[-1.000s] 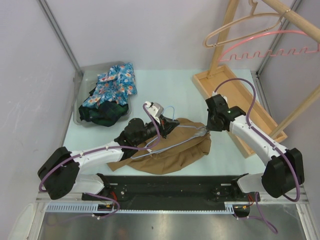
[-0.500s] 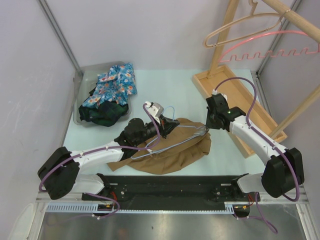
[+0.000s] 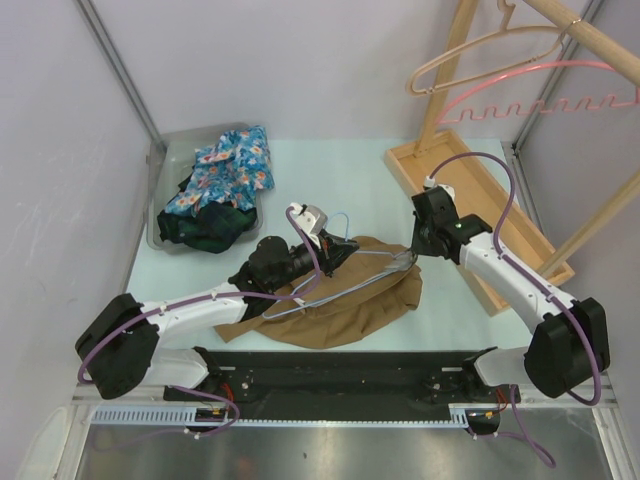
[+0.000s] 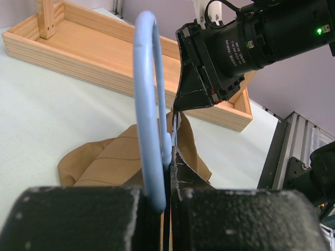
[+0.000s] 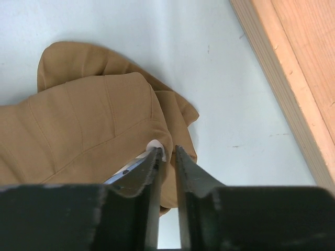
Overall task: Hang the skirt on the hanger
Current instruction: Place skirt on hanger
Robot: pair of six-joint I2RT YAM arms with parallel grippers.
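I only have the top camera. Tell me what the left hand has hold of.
Observer: The left hand is shut on the hanger's blue hook, which stands upright between its fingers.
Operator: Now report the right hand's fingers.
Observer: The right hand has them narrowly apart at the brown skirt edge; nothing shows pinched between them.
Operator: Locate the hanger's end for me.
Observer: Its grey arm peeks from under the skirt, right beside one fingertip.
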